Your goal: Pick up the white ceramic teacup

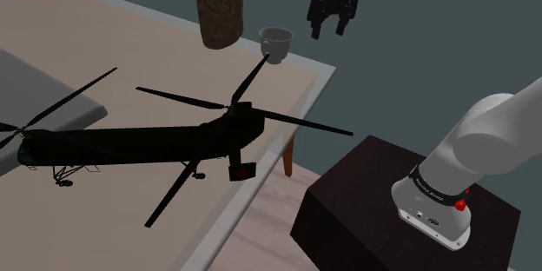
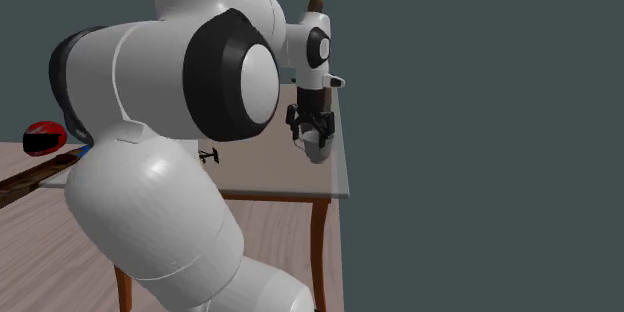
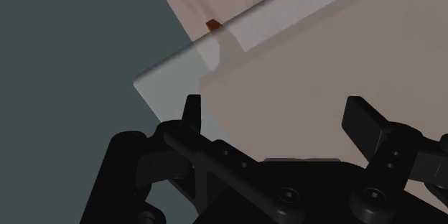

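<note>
The pale grey-white teacup (image 1: 276, 42) stands upright near the far corner of the table (image 1: 309, 92), beside a rough brown block (image 1: 219, 4). My black gripper (image 1: 331, 32) hangs in the air above the table's edge, higher than the cup and toward the shoulder view's right, not touching it. Its fingers stand apart with nothing between them. In the second exterior view the gripper (image 2: 312, 128) sits just above the cup (image 2: 319, 149). In the wrist view the open gripper (image 3: 276, 118) looks down on the table's corner (image 3: 172, 79), one fingertip (image 3: 192, 109) over the rim.
A large black model helicopter (image 1: 139, 143) with long rotor blades covers the near half of the table. My dark stand (image 1: 408, 217) sits at the shoulder view's lower right. A red helmet-like object (image 2: 44, 137) lies far off. Wood floor shows beyond the table's edge.
</note>
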Controlling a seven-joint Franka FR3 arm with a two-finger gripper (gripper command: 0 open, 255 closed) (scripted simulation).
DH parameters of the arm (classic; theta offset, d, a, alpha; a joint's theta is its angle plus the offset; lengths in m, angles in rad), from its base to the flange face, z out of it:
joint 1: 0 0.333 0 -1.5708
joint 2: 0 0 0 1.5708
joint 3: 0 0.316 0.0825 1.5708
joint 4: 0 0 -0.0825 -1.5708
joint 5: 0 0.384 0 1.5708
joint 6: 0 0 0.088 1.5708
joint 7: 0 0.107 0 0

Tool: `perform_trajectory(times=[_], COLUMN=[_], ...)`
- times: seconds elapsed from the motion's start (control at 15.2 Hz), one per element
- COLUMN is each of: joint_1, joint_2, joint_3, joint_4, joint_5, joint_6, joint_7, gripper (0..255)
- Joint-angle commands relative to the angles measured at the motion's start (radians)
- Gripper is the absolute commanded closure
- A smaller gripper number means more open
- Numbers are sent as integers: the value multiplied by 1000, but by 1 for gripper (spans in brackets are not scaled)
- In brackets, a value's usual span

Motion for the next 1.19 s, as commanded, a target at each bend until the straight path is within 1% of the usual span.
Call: perform_trajectory(times=[0.0, 0.46, 0.79, 0.86, 1.12], joint_1=[5, 30, 66, 73, 71], joint_2=[78, 355, 573, 603, 598], joint_3=[19, 70, 91, 92, 91], joint_4=[61, 347, 613, 653, 592], joint_5=[-8, -64, -122, -130, -129], joint_6=[20, 14, -38, -48, 8], joint_7=[24, 107, 162, 168, 168], gripper=[0, 0, 0, 0, 0])
